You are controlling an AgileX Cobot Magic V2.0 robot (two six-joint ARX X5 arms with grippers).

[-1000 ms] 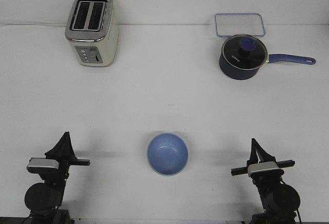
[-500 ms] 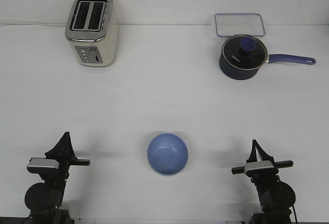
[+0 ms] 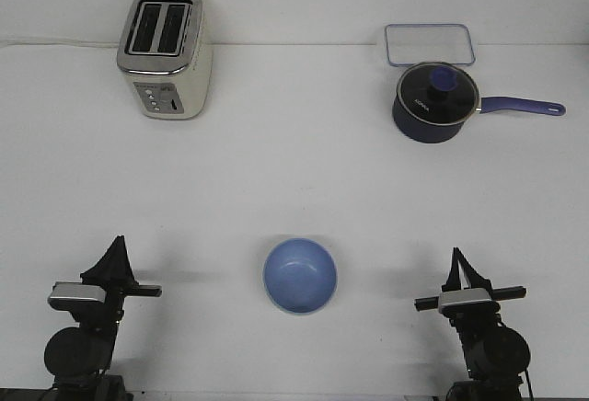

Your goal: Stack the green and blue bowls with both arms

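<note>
White tabletop (image 3: 294, 180), front view only. Blue bowl (image 3: 300, 276): upright, near edge, centred between my two hands, about equally near each; round, so no long axis to align. Left hand (image 3: 116, 246): well left of bowl, holding nothing, fingers apparently together, though I cannot tell for sure. Right hand (image 3: 456, 259): well right, likewise. Green bowl: not seen, perhaps nested beneath blue.

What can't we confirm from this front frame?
- Green bowl: not visible. Only the blue bowl shows; whether green sits under it can't be told.
- Left gripper and right gripper: pointing away from the camera, open or shut unclear.
- Arm bases: cut off by the bottom edge.
- Saucepan contents: hidden by its lid.
</note>
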